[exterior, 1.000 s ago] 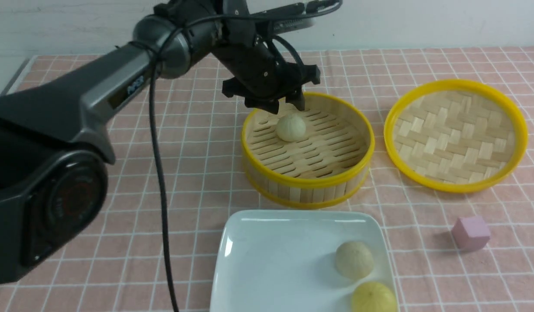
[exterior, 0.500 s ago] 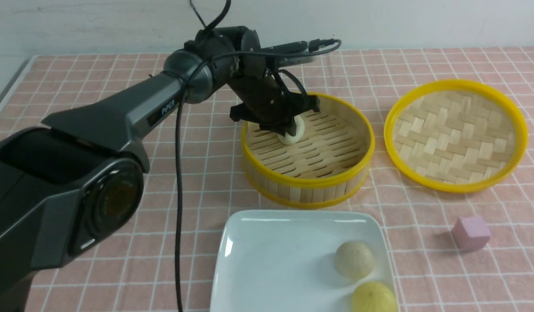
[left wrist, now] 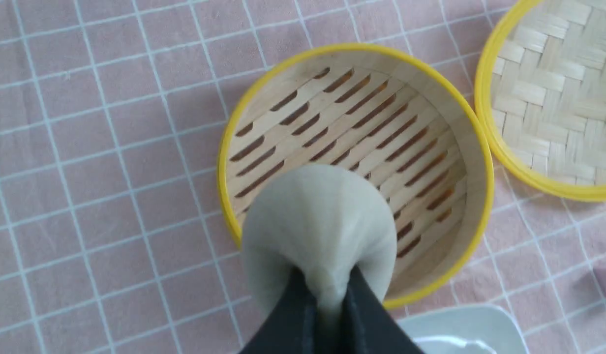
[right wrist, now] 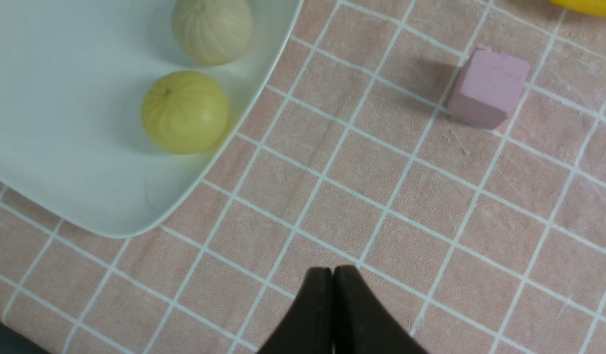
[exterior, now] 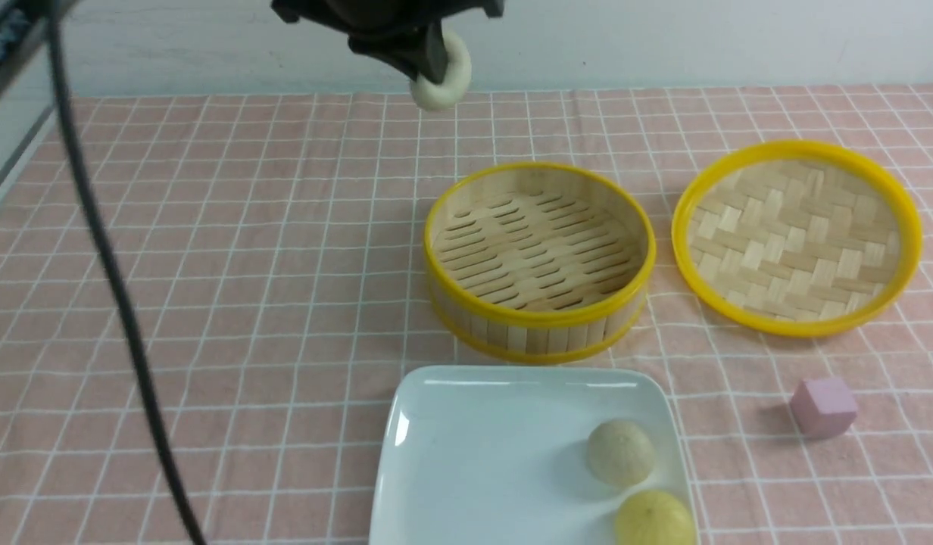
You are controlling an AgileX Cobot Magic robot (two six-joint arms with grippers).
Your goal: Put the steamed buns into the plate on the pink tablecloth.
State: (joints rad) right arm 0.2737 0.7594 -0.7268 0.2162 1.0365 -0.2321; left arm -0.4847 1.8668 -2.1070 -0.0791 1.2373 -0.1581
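One steamed bun (exterior: 445, 74) is gripped by the left fingers (left wrist: 327, 295), top left of centre; the right fingers (right wrist: 333, 275) are closed.

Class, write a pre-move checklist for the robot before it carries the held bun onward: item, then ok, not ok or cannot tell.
1. Left pincer shut on a steamed bun: ok.
2. Held bun raised above the steamer: ok.
3. Free room on the plate for it: ok.
4. Other steamed bun on the plate: ok.
5. Held bun on the plate: not ok.
6. Grip firm enough for the carry: cannot tell.
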